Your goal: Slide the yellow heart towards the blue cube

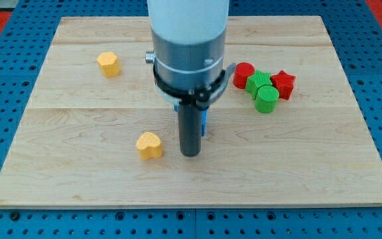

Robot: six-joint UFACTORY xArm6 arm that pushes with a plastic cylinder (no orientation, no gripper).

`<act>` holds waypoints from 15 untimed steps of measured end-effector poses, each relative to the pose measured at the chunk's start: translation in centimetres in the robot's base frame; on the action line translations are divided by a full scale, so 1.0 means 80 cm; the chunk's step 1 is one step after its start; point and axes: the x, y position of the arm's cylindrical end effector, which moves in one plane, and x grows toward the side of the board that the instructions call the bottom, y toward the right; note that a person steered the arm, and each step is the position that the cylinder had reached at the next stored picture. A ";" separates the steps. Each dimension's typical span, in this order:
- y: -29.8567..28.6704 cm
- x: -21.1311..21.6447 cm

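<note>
The yellow heart [149, 145] lies on the wooden board below centre. My tip [190, 155] rests on the board just to the view's right of the heart, a small gap apart. The blue cube [204, 122] is mostly hidden behind my rod; only a thin blue edge shows at the rod's right side, up and right of the heart.
A second yellow block [109, 64], roughly pentagonal, sits at the upper left. At the right is a cluster: a red cylinder [244, 74], a green block [258, 81], a green cylinder [266, 99] and a red star [284, 83]. The wooden board [78, 179] ends in blue pegboard.
</note>
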 end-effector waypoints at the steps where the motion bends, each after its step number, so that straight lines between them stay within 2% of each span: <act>1: -0.017 0.026; 3: -0.097 -0.008; 4: -0.107 -0.021; 6: -0.197 -0.016; 10: -0.151 -0.041; 14: -0.072 -0.066; 15: -0.076 -0.081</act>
